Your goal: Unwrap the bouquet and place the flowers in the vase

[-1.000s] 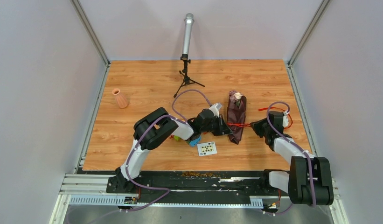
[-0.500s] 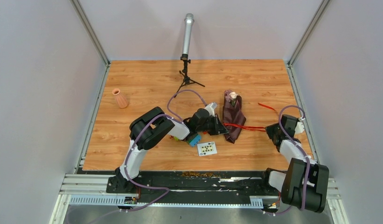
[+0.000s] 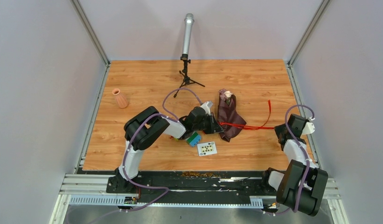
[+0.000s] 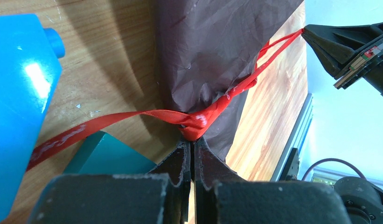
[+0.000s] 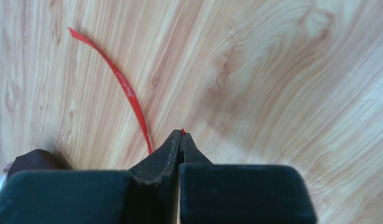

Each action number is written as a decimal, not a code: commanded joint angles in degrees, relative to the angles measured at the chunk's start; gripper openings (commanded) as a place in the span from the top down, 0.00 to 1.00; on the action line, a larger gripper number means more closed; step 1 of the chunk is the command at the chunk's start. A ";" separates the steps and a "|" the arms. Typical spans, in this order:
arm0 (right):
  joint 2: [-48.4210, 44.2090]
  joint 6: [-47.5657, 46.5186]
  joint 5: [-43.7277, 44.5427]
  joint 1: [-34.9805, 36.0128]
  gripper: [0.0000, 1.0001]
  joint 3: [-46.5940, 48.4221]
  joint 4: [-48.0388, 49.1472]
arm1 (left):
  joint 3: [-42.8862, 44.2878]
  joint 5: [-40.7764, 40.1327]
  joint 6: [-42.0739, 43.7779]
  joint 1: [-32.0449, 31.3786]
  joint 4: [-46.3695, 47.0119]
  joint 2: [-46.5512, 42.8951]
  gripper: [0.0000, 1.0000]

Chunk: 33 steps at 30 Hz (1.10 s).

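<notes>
Overhead view first: I am seeing the bouquet (image 3: 229, 119) lying on the wooden table (image 3: 142, 79), right of centre. Its maroon paper is crumpled, and a cream rose (image 3: 228, 94) is poking out of the far end. The left gripper (image 3: 219, 125) is pressing against the near-left edge of the paper. The right gripper (image 3: 278, 129) is sitting well off to the right, near the table's edge. A red ribbon (image 3: 250, 126) is stretching between the two, and a loose tail of it is curling away toward the far side. The vase (image 3: 120, 98) is standing upright near the far-left edge, well apart from the bouquet. Toy blocks (image 3: 193, 138) are lying by the left arm's wrist with a dotted card (image 3: 207, 148) just beside them. A microphone on a tripod (image 3: 186, 37) is standing at the back.

Left wrist camera: I am watching the fingers clenched together, pinching the ribbon right at its knot against the maroon paper. One strand is running left past a blue block (image 4: 19, 93), with a teal block (image 4: 117, 158) just beneath it in frame. The other strand is running taut up to the tips of the right gripper in the top corner.

Right wrist camera: the fingers are pressed tight, with a sliver of red caught at their tips. The loose tail is lying curved on the wood ahead, and a dark corner of the paper is showing at lower left.
</notes>
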 commanded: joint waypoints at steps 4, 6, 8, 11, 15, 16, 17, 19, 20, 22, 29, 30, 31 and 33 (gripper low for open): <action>-1.58 -5.15 1.23 -2.67 0.99 2.96 -1.05 | -1.01 -0.33 2.02 0.53 -1.71 -1.02 1.00; -1.65 -7.42 -1.56 -2.65 0.78 4.54 -1.74 | -1.14 -0.09 1.79 0.52 -1.25 -0.88 1.00; -0.71 -10.94 -8.48 -2.64 0.49 6.71 -1.93 | -1.08 0.18 1.85 0.56 -1.16 -0.86 1.00; 1.70 -14.60 -20.20 -1.27 0.39 9.31 -0.92 | -0.83 0.55 1.89 0.53 -1.20 -0.73 1.00; 2.50 -22.03 -26.61 7.99 0.38 12.58 0.20 | -0.34 1.16 1.92 0.55 -1.20 -0.50 1.00; 2.54 -23.51 -26.67 11.38 0.38 13.43 -0.02 | -0.33 1.14 1.95 0.53 -1.27 -0.50 1.00; 2.70 -24.65 -26.67 14.59 0.39 14.08 -0.03 | -0.33 1.12 2.00 0.54 -1.33 -0.51 1.00; 3.94 -27.18 -27.74 21.73 0.40 15.80 0.01 | -0.24 1.18 2.19 0.52 -1.59 -0.57 1.00; 4.78 -28.67 -28.05 25.15 0.41 16.53 -0.02 | -0.16 1.22 2.22 0.56 -1.70 -0.57 1.00; 6.72 -32.55 -27.06 30.77 0.41 17.91 -0.68 | 0.08 1.42 2.31 0.52 -1.93 -0.45 1.00; 14.91 -38.31 -20.74 39.36 0.49 21.69 -2.08 | 0.20 1.59 2.40 0.58 -2.26 -0.44 1.00; 15.64 -38.69 -20.45 39.84 0.50 22.08 -2.12 | 0.20 1.53 2.40 0.56 -2.24 -0.43 1.00; 16.48 -38.91 -20.30 40.26 0.50 22.35 -2.27 | 0.18 1.56 2.38 0.53 -2.30 -0.43 1.00; 17.04 -39.22 -20.16 40.89 0.51 22.25 -2.49 | 0.35 1.53 2.47 0.52 -2.42 -0.42 1.00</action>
